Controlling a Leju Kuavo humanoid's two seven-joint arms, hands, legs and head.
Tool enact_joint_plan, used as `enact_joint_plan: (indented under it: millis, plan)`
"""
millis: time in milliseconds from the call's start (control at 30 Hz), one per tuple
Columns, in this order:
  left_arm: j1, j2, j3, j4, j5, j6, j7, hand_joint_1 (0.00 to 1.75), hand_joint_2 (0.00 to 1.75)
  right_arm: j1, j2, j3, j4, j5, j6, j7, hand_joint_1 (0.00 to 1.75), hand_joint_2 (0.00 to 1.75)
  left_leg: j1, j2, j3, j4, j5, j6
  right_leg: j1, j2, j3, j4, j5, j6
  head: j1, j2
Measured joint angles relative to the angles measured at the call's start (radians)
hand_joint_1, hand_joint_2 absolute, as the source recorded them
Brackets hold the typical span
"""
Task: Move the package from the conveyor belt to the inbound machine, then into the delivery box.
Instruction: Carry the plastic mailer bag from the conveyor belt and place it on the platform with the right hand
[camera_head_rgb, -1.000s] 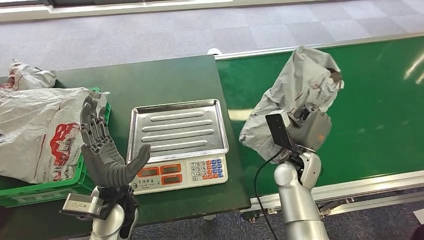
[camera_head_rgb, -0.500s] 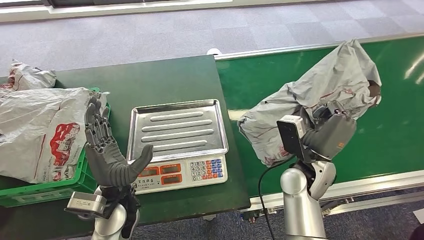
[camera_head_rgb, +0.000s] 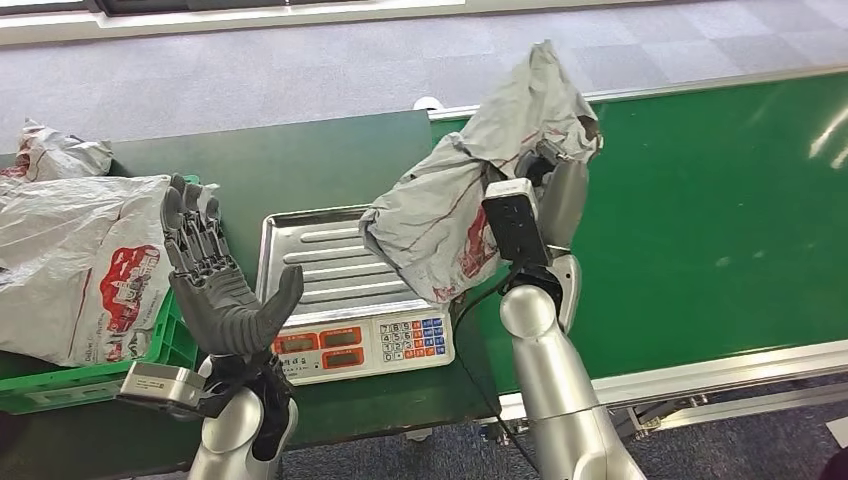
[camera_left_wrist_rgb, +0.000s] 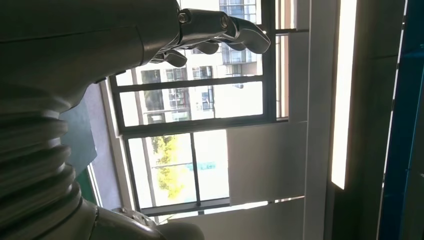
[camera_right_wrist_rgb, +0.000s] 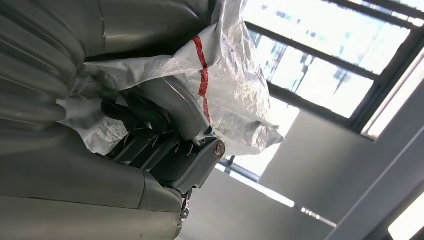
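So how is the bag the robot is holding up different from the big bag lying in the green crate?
The held package hangs crumpled in the air from the right hand, over the scale tray; the crate package lies spread flat in the green crate. The crate package shows a large red print; the held one shows thinner red marks. Both are grey plastic mailer bags.
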Motion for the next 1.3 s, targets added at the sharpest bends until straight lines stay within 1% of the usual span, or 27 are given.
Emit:
enact_joint_plan:
  millis: [200,500,567,667,733,867,967,1100,1200,1300]
  plan:
    - [-0.017,0.0,-0.003,0.009,0.006,0.0,0.0,0.0,1.75,-0.054,0.006,0.081,0.105,-0.01,-0.009,0.01,1.75,1.75,0.0,0.0,0.0,0.0,0.0,0.0,0.0,0.0,0.0,0.0,0.0,0.0,0.0,0.0]
    - [-0.029,-0.001,-0.014,0.025,0.005,0.0,0.0,0.0,1.75,-0.089,0.008,0.117,0.208,-0.005,-0.001,0.04,1.75,1.75,0.0,0.0,0.0,0.0,0.0,0.0,0.0,0.0,0.0,0.0,0.0,0.0,0.0,0.0]
    - [-0.029,-0.001,-0.018,0.027,0.005,0.0,0.0,0.0,1.75,-0.099,0.008,0.121,0.243,-0.003,0.031,0.049,1.75,1.75,0.0,0.0,0.0,0.0,0.0,0.0,0.0,0.0,0.0,0.0,0.0,0.0,0.0,0.0]
    - [-0.029,0.0,-0.022,0.03,0.005,0.0,0.0,0.0,1.75,-0.126,0.008,0.138,0.321,0.015,0.122,0.074,1.75,1.75,0.0,0.0,0.0,0.0,0.0,0.0,0.0,0.0,0.0,0.0,0.0,0.0,0.0,0.0]
    - [-0.03,0.0,-0.025,0.032,0.005,-0.001,0.0,0.0,1.75,-0.144,0.008,0.153,0.381,0.028,0.164,0.082,1.75,1.75,0.0,-0.001,0.0,0.0,0.0,0.0,0.0,0.0,0.0,0.0,0.0,0.0,0.0,0.0]
    - [-0.03,0.0,-0.026,0.034,0.006,0.0,0.0,0.0,1.75,-0.168,0.008,0.172,0.466,0.048,0.194,0.086,1.75,1.75,0.0,0.0,-0.001,0.0,0.0,0.0,0.0,0.0,0.0,0.0,0.0,0.0,0.0,0.0]
    - [-0.032,0.001,-0.027,0.034,0.01,0.0,0.0,0.0,1.75,-0.188,0.008,0.205,0.523,0.068,0.239,0.093,1.75,1.75,0.0,0.0,-0.001,0.0,0.0,0.0,0.0,0.0,-0.001,0.0,0.0,0.0,0.0,0.0]
    - [-0.041,0.001,-0.028,0.036,0.017,0.0,0.0,0.0,1.75,-0.191,0.009,0.284,0.574,0.016,0.272,0.096,1.75,1.75,0.0,-0.001,-0.001,0.0,0.0,0.0,0.0,0.0,-0.001,0.0,0.0,0.0,0.0,0.0]
    - [-0.045,0.001,-0.028,0.037,0.019,0.0,0.0,0.0,1.75,-0.192,0.009,0.338,0.595,-0.019,0.277,0.101,1.75,1.75,0.0,0.0,-0.001,0.0,0.0,0.0,0.0,0.0,-0.001,0.0,0.0,0.0,0.0,0.0]
    - [-0.046,0.001,-0.028,0.038,0.019,0.0,0.0,0.0,1.75,-0.193,0.009,0.371,0.608,-0.025,0.277,0.103,1.75,1.75,0.0,-0.001,-0.001,0.0,0.0,0.0,0.0,0.0,-0.001,0.0,0.0,0.0,0.0,0.0]
